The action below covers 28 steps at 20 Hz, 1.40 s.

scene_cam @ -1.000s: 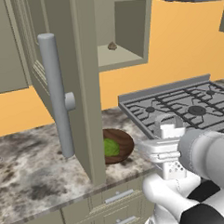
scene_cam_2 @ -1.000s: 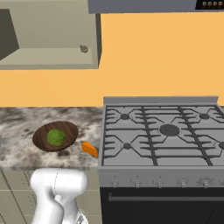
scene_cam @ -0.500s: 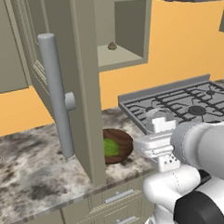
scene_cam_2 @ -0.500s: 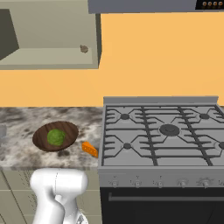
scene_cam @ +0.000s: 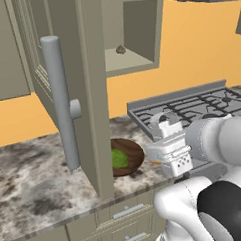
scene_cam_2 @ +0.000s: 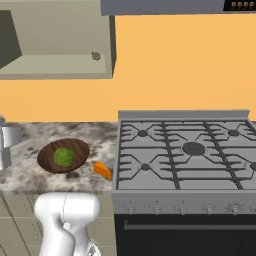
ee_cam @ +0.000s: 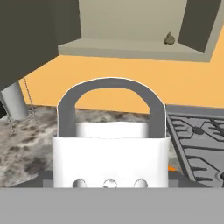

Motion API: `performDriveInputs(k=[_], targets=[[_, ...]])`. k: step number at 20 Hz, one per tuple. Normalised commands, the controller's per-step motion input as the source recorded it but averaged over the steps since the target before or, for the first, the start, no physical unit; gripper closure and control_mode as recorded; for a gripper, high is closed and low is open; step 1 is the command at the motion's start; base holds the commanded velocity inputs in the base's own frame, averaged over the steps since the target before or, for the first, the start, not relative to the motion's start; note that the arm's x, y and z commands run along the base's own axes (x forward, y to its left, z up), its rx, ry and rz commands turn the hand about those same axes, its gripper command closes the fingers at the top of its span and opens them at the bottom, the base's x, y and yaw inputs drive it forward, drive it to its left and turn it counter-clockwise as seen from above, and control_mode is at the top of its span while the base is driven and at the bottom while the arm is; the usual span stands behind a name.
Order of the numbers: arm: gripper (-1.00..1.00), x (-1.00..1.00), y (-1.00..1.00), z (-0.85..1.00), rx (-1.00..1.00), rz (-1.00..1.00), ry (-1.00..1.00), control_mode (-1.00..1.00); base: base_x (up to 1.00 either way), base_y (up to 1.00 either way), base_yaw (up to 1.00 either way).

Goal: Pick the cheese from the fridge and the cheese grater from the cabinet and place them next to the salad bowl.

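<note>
Now the pincer (scene_cam: 170, 152) clasps the cheese grater (ee_cam: 111, 144) at centre frame, above the surface (scene_cam: 35, 182). Lower it upright beside the salad bowl (scene_cam_2: 64, 155), clear of the cheese (scene_cam_2: 102, 170) at lower right.

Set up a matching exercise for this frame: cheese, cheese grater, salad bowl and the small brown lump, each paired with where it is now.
Things:
1. cheese
2. cheese grater
3. salad bowl
4. small brown lump

Places:
A. on the shelf of the open cabinet
B. on the counter, between bowl and stove
C. held at the gripper, above the counter's front edge
D. on the counter, below the cabinet

Pairs: 1-B, 2-C, 3-D, 4-A
</note>
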Motion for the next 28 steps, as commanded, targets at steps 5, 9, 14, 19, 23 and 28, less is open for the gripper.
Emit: performDriveInputs(k=[5, 9, 14, 19, 23, 28], targets=[[1.00, 0.00, 0.00, -1.00, 0.05, 0.21, -0.46, -1.00, 0.00, 0.00, 0.00], [1.00, 0.37, 0.00, -0.98, 0.18, 0.09, -0.31, -1.00, 0.00, 0.00, 0.00], [1.00, 0.78, -0.29, -0.66, 0.08, 0.18, -0.10, -1.00, 0.00, 0.00, 0.00], [1.00, 0.20, -0.52, -0.40, 0.01, 0.31, -0.09, -1.00, 0.00, 0.00, 0.00], [1.00, 0.00, -0.58, -0.43, 0.06, 0.26, -0.16, -1.00, 0.00, 0.00, 0.00], [1.00, 0.00, -0.61, -0.47, 0.18, 0.19, -0.15, -1.00, 0.00, 0.00, 0.00]])
